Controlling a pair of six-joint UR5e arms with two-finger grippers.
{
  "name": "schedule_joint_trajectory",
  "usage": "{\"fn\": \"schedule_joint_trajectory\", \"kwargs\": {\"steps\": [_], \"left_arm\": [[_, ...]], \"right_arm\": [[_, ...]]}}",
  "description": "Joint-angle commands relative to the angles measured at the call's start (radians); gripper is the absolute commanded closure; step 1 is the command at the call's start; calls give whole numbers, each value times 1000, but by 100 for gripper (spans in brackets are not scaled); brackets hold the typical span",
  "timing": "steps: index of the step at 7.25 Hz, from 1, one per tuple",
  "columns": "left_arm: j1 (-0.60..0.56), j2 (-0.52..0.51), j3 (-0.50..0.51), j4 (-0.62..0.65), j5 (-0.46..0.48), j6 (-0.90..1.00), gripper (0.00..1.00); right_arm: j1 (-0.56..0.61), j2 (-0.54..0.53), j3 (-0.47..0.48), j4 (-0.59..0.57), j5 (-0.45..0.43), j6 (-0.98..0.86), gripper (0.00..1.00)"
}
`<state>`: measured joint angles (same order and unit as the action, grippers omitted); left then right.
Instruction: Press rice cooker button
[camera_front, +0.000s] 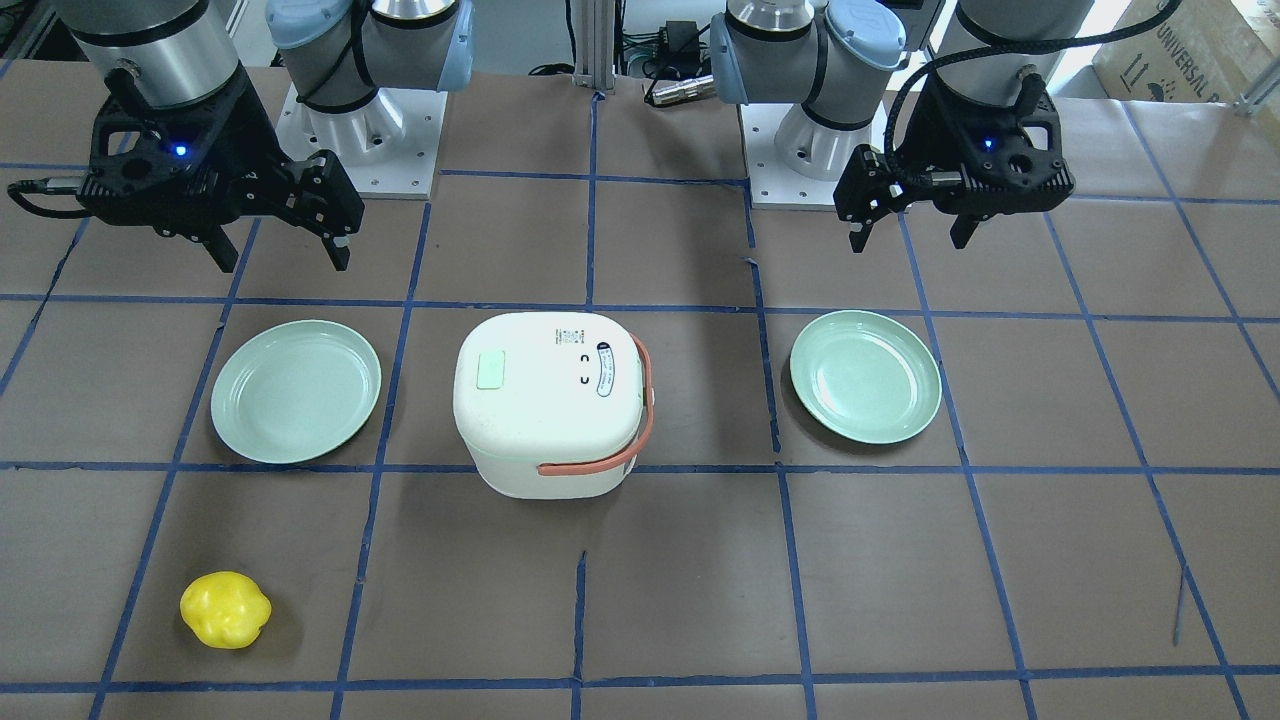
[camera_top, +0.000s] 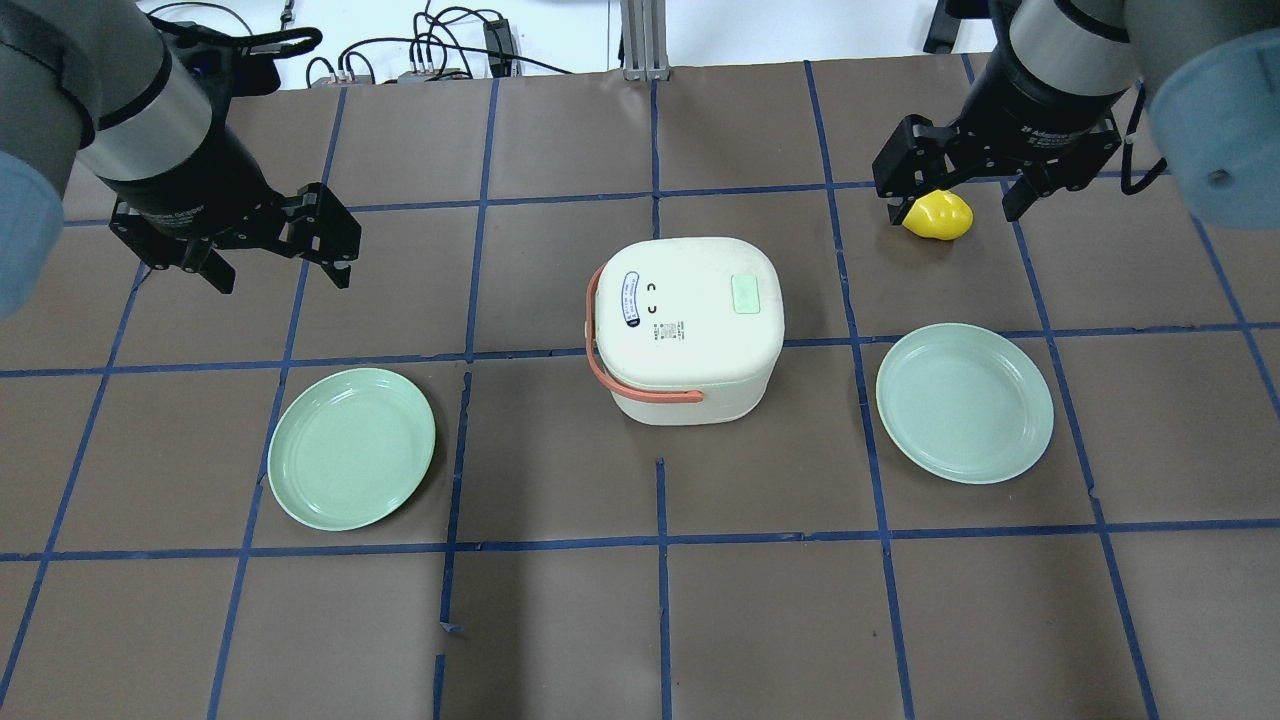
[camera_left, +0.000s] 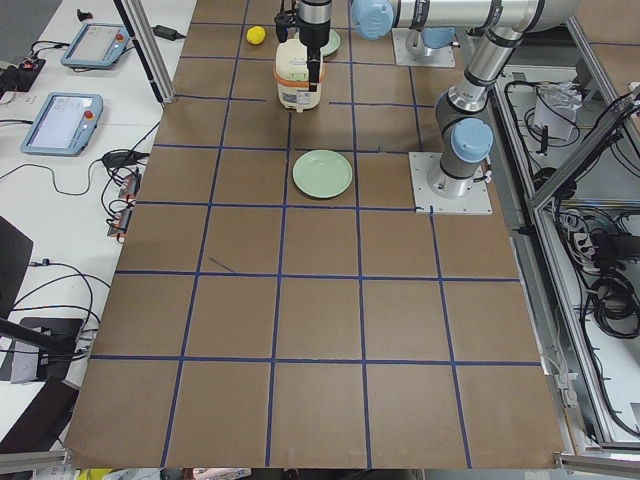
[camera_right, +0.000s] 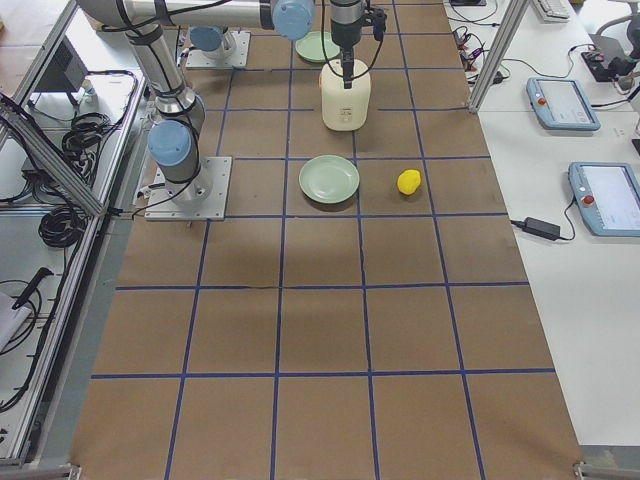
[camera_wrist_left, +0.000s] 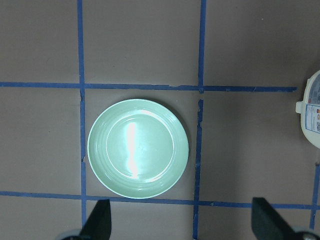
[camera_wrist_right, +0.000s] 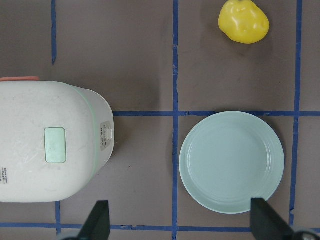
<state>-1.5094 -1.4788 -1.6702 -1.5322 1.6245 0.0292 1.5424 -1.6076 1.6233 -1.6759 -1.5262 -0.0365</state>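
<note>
The white rice cooker (camera_front: 550, 400) stands at the table's middle with its lid shut and its orange-pink strap handle down; it also shows from above (camera_top: 685, 325). Its lid carries a pale green rectangle (camera_top: 747, 294). The right wrist view shows the cooker (camera_wrist_right: 45, 145) with a small control (camera_wrist_right: 106, 136) on its side wall. My left gripper (camera_top: 282, 278) is open and empty, up off the table and well to the cooker's left. My right gripper (camera_top: 952, 212) is open and empty, high above the table near the right plate, to the cooker's far right.
A pale green plate (camera_top: 351, 448) lies left of the cooker and another (camera_top: 964, 402) lies right of it. A yellow lumpy object (camera_front: 225, 609) sits on the table beyond the right plate. The brown table top has a blue tape grid.
</note>
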Motion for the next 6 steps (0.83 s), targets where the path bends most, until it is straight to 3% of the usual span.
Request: {"fn": "schedule_joint_trajectory", "kwargs": {"steps": [1, 3, 4, 5, 6], "left_arm": [[0, 0, 1, 0, 0, 0, 0], [0, 0, 1, 1, 0, 0, 0], [0, 0, 1, 1, 0, 0, 0], [0, 0, 1, 1, 0, 0, 0], [0, -2, 1, 0, 0, 0, 0]], "right_arm": [[-1, 0, -2, -5, 0, 1, 1], [-1, 3, -3, -5, 1, 1, 4], [-1, 5, -3, -5, 6, 12, 60], [-1, 5, -3, -5, 30, 12, 93], [1, 6, -5, -8, 43, 10, 95]]}}
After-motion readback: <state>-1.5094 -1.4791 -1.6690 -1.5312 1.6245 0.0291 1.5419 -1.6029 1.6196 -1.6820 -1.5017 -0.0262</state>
